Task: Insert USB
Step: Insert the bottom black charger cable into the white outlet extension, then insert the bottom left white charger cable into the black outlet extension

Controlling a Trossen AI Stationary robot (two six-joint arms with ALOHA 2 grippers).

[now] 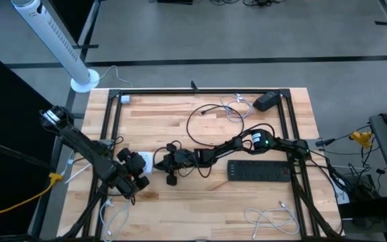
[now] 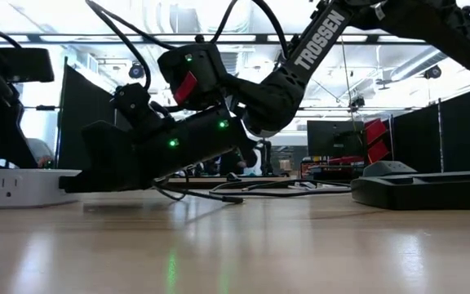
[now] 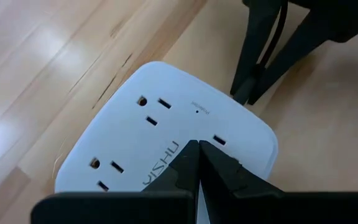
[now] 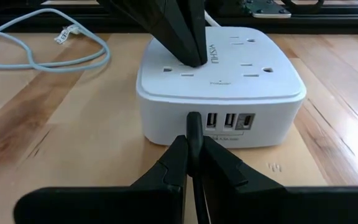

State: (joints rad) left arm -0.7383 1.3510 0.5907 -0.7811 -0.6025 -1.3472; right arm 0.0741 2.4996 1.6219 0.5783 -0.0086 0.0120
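A white power block [image 4: 219, 81] lies flat on the wooden table, outlets up, with a row of USB ports [image 4: 229, 120] on the side facing my right gripper. My left gripper [image 3: 199, 144] is shut, and its fingertips are on the block's top face. My right gripper [image 4: 193, 146] is shut on a black USB plug [image 4: 193, 124] and comes in level from the table's right. The plug's tip is at the block's port side, just beside the visible ports. In the high view both grippers meet at the block [image 1: 148, 163]. My left gripper presses its shut fingertips [image 4: 190, 53] down on the block's top face [image 3: 188, 134] between the outlets, slanting from above. The block lies flat on the table. My right gripper pinches the black plug's body [image 4: 193, 134] between its two fingers, coming level from the table's right, with the fingers along the plug. The plug's tip [image 4: 193, 116] meets the block's side; whether it sits in a port, I cannot tell.
A black power strip [image 1: 259, 170] lies right of centre and a black adapter [image 1: 267, 101] at the far right. A black cable loop [image 1: 207, 121] and white cables [image 1: 271, 218] lie on the table. A pale cable [image 4: 42, 53] lies beside the block.
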